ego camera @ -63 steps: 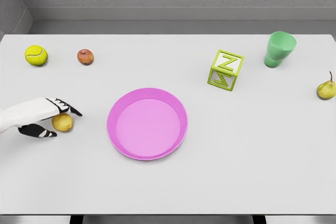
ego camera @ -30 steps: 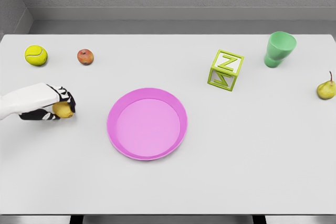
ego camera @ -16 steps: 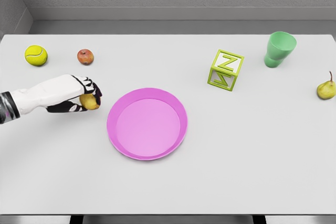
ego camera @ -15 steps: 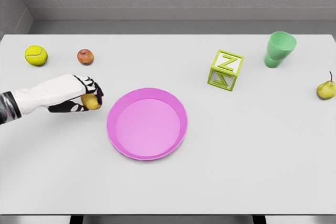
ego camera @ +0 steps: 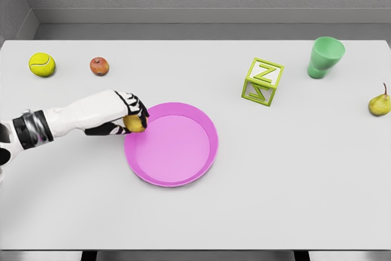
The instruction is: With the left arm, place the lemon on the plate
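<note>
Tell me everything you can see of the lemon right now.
The lemon is small, dull yellow and rounded, with a matte skin. Only part of it shows: the left hand is curled over it from above and behind, black-and-white fingers wrapping its top. It sits in that grasp at the left rim of the pink plate. Whether it touches the rim cannot be told.

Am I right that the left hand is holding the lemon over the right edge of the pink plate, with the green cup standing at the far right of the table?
Not quite: the head view shows the left hand holding the lemon over the left edge of the pink plate, not the right. The green cup does stand at the far right of the table.
</note>
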You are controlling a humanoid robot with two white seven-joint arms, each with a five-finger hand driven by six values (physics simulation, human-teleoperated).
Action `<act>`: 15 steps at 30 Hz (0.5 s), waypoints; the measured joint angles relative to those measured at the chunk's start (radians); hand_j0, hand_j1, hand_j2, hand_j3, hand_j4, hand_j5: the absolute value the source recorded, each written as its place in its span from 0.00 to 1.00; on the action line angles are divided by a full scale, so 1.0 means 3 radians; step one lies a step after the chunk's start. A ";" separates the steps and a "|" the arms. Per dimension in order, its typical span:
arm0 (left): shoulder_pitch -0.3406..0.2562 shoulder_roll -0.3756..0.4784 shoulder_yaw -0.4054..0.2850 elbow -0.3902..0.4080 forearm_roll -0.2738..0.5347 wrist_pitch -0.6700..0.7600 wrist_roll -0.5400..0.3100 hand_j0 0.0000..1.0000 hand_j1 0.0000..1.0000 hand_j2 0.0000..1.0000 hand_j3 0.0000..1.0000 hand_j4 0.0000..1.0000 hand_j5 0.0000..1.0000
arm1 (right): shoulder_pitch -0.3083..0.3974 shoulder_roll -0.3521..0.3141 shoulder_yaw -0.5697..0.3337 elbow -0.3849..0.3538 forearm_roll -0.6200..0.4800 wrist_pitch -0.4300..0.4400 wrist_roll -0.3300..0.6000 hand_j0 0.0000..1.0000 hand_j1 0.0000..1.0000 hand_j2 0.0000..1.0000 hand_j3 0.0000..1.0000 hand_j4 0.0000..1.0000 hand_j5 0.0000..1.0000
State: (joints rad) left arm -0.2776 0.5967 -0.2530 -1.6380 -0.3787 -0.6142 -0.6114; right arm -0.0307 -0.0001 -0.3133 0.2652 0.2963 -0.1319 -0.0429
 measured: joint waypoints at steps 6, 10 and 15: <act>-0.0051 -0.0118 -0.0278 -0.0161 -0.0004 0.0000 0.0000 0.50 0.50 0.50 0.50 0.50 0.50 | 0.0000 0.0000 0.0000 0.0000 0.0000 0.0000 0.0000 1.00 1.00 1.00 1.00 1.00 1.00; -0.0056 -0.0183 -0.0393 -0.0208 -0.0004 -0.0001 -0.0001 0.50 0.50 0.50 0.50 0.50 0.50 | 0.0000 0.0000 -0.0001 0.0000 0.0000 0.0000 0.0001 1.00 1.00 1.00 1.00 1.00 1.00; -0.0046 -0.0262 -0.0390 -0.0211 0.0020 0.0001 0.0000 0.99 0.99 0.99 0.99 0.99 0.99 | 0.0000 0.0000 0.0000 0.0000 0.0000 0.0000 0.0001 1.00 1.00 1.00 1.00 1.00 1.00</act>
State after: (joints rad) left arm -0.2915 0.5180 -0.3699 -1.7012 -0.3728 -0.6139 -0.6115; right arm -0.0307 -0.0001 -0.3134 0.2652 0.2963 -0.1319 -0.0426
